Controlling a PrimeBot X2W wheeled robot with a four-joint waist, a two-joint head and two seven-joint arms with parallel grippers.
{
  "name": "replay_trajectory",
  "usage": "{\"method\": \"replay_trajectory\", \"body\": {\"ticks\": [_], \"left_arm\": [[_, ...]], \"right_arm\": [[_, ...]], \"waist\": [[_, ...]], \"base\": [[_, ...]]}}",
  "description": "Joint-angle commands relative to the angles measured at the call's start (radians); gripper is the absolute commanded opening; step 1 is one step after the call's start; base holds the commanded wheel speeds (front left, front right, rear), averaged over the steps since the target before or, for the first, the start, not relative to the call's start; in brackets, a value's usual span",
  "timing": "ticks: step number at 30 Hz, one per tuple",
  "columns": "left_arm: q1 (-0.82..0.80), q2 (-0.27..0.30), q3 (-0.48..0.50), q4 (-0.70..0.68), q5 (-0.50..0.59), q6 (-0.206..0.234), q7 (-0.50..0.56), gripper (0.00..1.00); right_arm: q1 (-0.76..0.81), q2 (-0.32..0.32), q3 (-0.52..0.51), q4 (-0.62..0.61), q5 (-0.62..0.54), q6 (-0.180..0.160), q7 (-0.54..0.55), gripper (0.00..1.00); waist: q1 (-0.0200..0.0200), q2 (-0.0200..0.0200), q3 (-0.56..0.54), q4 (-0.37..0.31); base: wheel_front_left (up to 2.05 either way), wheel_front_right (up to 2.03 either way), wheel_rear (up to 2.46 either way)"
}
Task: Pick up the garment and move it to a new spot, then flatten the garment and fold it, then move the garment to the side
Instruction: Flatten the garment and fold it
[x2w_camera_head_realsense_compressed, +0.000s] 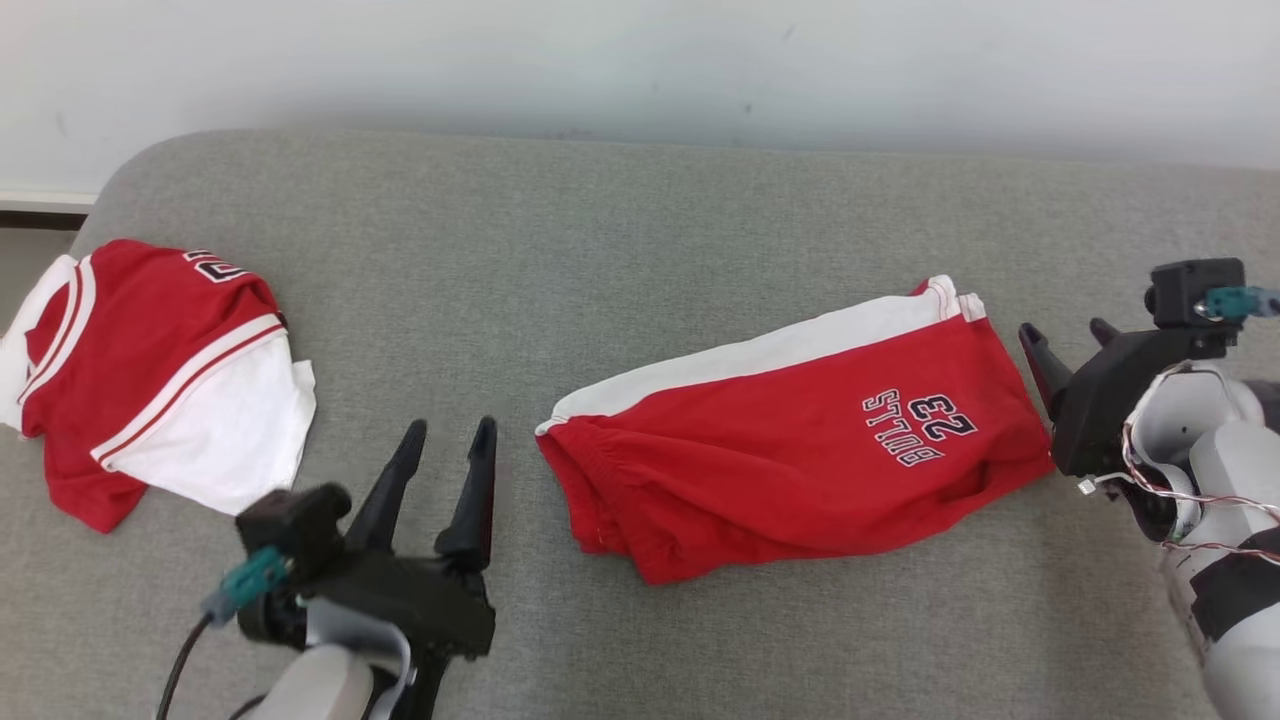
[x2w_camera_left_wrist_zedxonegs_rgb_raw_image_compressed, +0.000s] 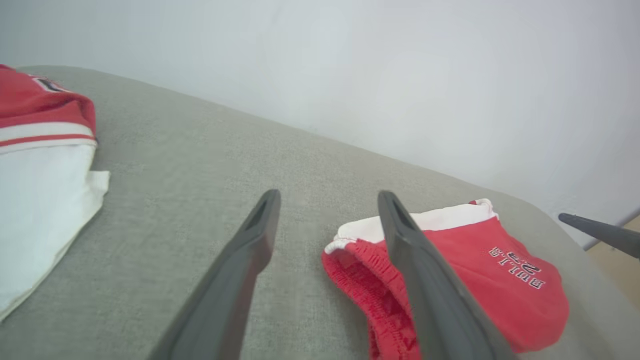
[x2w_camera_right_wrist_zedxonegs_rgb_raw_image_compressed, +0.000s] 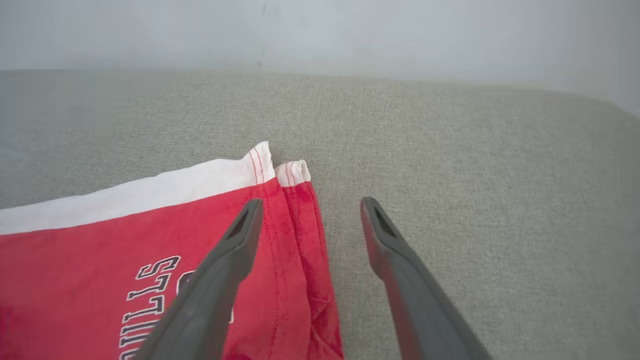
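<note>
The garment (x2w_camera_head_realsense_compressed: 800, 440), red shorts with a white side stripe and "BULLS 23" lettering, lies folded over on the grey cushion (x2w_camera_head_realsense_compressed: 600, 230), right of centre. My left gripper (x2w_camera_head_realsense_compressed: 452, 430) stands open just left of the waistband end, fingers apart and holding nothing. In the left wrist view the left gripper (x2w_camera_left_wrist_zedxonegs_rgb_raw_image_compressed: 327, 200) hovers above the cushion with the garment (x2w_camera_left_wrist_zedxonegs_rgb_raw_image_compressed: 500, 270) behind its right finger. My right gripper (x2w_camera_head_realsense_compressed: 1065, 332) is open beside the leg-hem end. In the right wrist view the right gripper (x2w_camera_right_wrist_zedxonegs_rgb_raw_image_compressed: 310, 205) straddles the hem edge of the garment (x2w_camera_right_wrist_zedxonegs_rgb_raw_image_compressed: 125, 240).
A second red and white garment (x2w_camera_head_realsense_compressed: 150, 380) lies bunched at the cushion's left end and also appears as the bunched garment (x2w_camera_left_wrist_zedxonegs_rgb_raw_image_compressed: 40, 165) in the left wrist view. A pale wall (x2w_camera_head_realsense_compressed: 640, 60) runs behind the cushion. Bare cushion stretches between the two garments.
</note>
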Motion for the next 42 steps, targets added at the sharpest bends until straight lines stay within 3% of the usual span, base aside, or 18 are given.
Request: {"method": "replay_trajectory", "body": {"ticks": [1, 6, 13, 24, 30, 31, 32, 34, 42], "left_arm": [[0.037, -0.008, 0.021, -0.019, 0.032, 0.002, 0.000, 1.00], [0.145, -0.054, 0.160, -0.134, 0.218, -0.016, -0.001, 1.00], [0.262, -0.136, 0.322, -0.232, 0.439, -0.040, -0.001, 1.00], [0.301, -0.171, 0.407, -0.269, 0.518, -0.092, -0.001, 1.00], [0.299, -0.175, 0.430, -0.270, 0.524, -0.104, -0.001, 1.00], [0.299, -0.175, 0.431, -0.270, 0.519, -0.104, -0.001, 1.00], [0.298, -0.175, 0.431, -0.270, 0.512, -0.103, -0.001, 1.00], [0.295, -0.175, 0.429, -0.269, 0.506, -0.102, -0.001, 1.00], [0.288, -0.174, 0.420, -0.263, 0.497, -0.097, -0.001, 1.00]], "right_arm": [[0.016, 0.019, -0.018, 0.007, 0.028, -0.002, -0.004, 1.00], [0.022, 0.034, -0.078, 0.043, 0.092, -0.002, 0.012, 1.00], [-0.004, 0.026, -0.109, 0.108, 0.084, -0.002, 0.042, 1.00], [-0.043, 0.026, -0.172, 0.198, 0.074, -0.002, 0.087, 1.00], [-0.020, 0.060, -0.141, 0.234, 0.064, 0.001, 0.178, 1.00], [-0.013, 0.067, -0.131, 0.233, 0.067, 0.001, 0.197, 0.97], [-0.006, 0.071, -0.119, 0.228, 0.069, 0.002, 0.210, 0.56], [0.007, 0.071, -0.095, 0.208, 0.071, 0.002, 0.225, 0.00], [0.013, -0.021, -0.096, 0.156, 0.028, -0.003, 0.155, 0.00]], "waist": [[0.0001, 0.0000, 0.000, 0.007], [0.0001, 0.0000, 0.011, 0.028], [0.0001, 0.0000, 0.040, 0.066], [0.0001, 0.0000, 0.095, 0.117], [0.0001, 0.0000, 0.103, 0.122], [0.0001, 0.0000, 0.103, 0.121], [0.0001, 0.0000, 0.103, 0.120], [0.0001, 0.0000, 0.103, 0.116], [0.0001, 0.0000, 0.091, 0.084]], "base": [[0.00, 0.00, 0.00], [0.00, 0.00, 0.00], [0.00, 0.00, 0.00], [0.00, 0.00, 0.00], [0.00, 0.00, 0.00], [0.00, 0.00, 0.00], [0.00, 0.00, 0.00], [0.00, 0.00, 0.00], [0.00, 0.00, 0.00]]}}
